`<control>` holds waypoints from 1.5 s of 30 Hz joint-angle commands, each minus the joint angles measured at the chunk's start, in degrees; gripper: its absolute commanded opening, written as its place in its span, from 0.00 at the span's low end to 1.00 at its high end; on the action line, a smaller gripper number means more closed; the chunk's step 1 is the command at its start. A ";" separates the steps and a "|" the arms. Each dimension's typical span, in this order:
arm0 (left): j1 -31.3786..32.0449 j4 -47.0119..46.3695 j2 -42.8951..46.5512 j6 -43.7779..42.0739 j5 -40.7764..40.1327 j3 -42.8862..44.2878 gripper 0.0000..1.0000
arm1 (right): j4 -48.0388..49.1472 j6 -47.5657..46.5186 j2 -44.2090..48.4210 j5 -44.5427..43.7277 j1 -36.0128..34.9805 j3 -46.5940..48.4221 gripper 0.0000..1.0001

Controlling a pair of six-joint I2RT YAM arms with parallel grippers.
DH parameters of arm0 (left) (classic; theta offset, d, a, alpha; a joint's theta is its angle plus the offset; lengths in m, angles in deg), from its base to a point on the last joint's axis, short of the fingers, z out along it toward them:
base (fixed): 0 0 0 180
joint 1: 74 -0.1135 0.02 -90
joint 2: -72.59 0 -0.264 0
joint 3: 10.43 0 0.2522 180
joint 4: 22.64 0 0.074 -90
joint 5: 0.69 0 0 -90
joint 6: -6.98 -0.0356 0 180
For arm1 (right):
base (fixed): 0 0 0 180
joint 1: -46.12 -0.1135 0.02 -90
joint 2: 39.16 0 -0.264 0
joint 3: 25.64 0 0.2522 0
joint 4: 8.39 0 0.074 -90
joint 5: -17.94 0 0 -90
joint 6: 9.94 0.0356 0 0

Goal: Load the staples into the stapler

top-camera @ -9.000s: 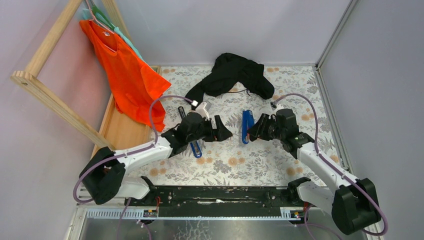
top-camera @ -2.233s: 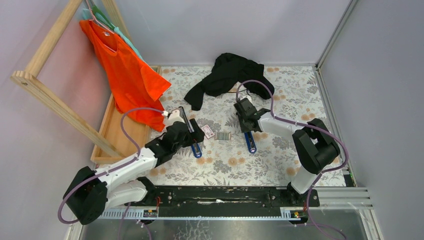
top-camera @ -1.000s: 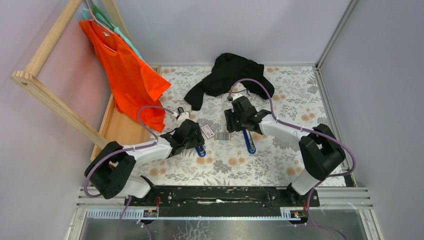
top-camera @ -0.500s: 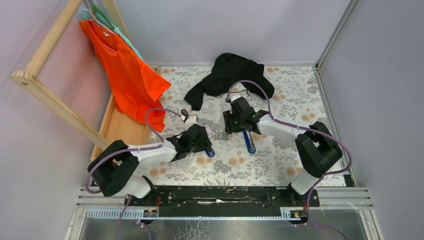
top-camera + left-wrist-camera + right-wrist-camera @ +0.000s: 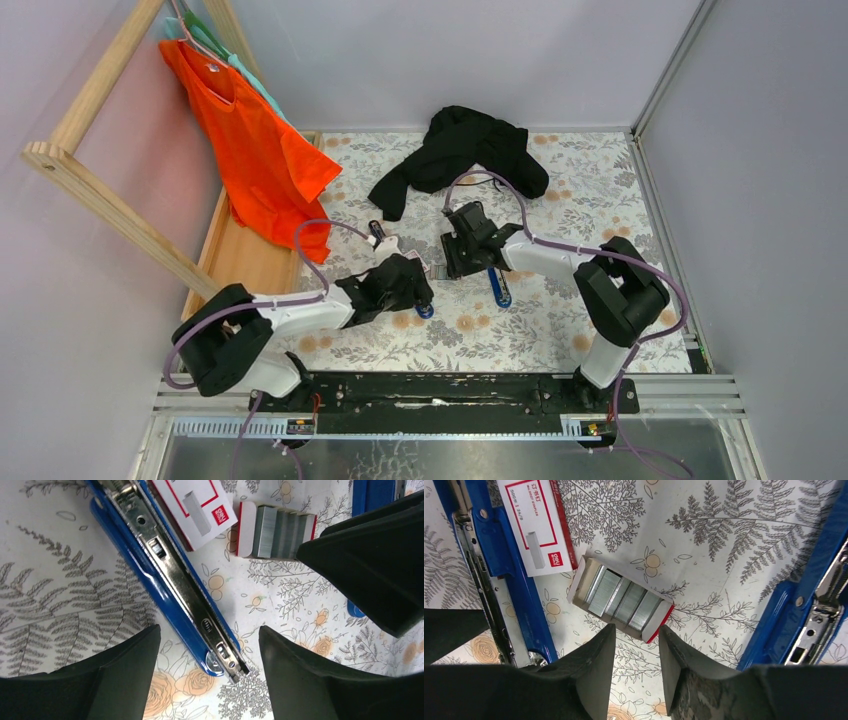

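Note:
An opened blue stapler (image 5: 175,585) lies flat with its metal channel up. My left gripper (image 5: 209,630) is open, its fingers on either side of the stapler's front end without touching it. The staples are a white-and-red box (image 5: 195,505) and a small tray of grey strips (image 5: 624,597), side by side next to the stapler. My right gripper (image 5: 636,630) is open with a narrow gap, its tips just short of the tray's near edge. In the top view both grippers (image 5: 415,290) (image 5: 450,262) partly hide the staples.
A second blue stapler (image 5: 809,605) lies right of the tray, also seen from above (image 5: 497,285). A black cloth (image 5: 470,145) is heaped at the back. An orange shirt (image 5: 260,140) hangs on a wooden rack (image 5: 110,200) at the left.
My left gripper has moved toward me along the stapler to its front end. My right gripper has moved left over the tray and its jaws have widened slightly.

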 commanded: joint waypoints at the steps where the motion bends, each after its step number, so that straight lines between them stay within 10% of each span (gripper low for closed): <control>1: 0.49 6.62 2.66 0.37 -1.69 -0.87 0.82 | -1.37 0.96 -0.54 -2.18 -1.08 2.29 0.44; 22: -3.85 8.28 18.38 -3.63 -6.01 -3.75 0.90 | -5.93 -7.32 -5.02 -18.87 -0.77 5.79 0.42; 45: -5.10 5.94 19.77 -5.18 -4.37 -4.77 0.91 | -5.36 -8.44 -2.90 -7.52 -0.77 6.53 0.18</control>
